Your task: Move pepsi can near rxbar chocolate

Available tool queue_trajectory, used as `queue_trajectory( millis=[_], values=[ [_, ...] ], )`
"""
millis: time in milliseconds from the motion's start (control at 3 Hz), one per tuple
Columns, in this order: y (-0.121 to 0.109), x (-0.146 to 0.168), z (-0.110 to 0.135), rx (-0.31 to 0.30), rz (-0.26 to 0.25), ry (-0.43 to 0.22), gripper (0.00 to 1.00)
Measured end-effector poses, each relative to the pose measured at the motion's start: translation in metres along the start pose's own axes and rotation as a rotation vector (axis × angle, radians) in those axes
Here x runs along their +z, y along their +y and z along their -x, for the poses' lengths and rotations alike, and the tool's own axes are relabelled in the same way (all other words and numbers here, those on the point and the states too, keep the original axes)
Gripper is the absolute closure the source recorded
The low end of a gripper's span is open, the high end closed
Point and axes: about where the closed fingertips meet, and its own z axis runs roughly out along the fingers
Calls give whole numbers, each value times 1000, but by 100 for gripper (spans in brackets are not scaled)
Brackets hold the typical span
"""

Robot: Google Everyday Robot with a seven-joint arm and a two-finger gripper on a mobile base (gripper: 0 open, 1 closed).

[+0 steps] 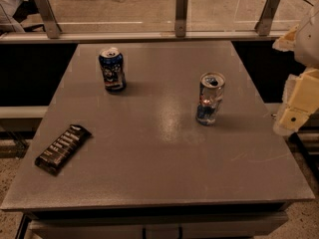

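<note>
The pepsi can is short and dark blue with white and red markings. It stands upright at the table's back left. The rxbar chocolate is a flat dark wrapper with white lettering. It lies at the table's left edge, nearer the front. My gripper is a pale yellowish block on the white arm at the right edge of the view. It hangs beyond the table's right side, far from both objects, and holds nothing.
A taller silver can with a blue base stands upright right of the table's centre. The grey table has a glass railing with metal posts behind it and dark gaps along both sides.
</note>
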Motion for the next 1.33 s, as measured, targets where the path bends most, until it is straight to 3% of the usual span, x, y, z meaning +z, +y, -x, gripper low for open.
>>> queue_trajectory(
  millis=[333, 667, 1333],
  values=[
    [0, 0, 0, 0, 0, 0, 0],
    [-7, 6, 15, -28, 6, -25, 0],
    [-40, 39, 129, -195, 47, -119, 0]
  ],
)
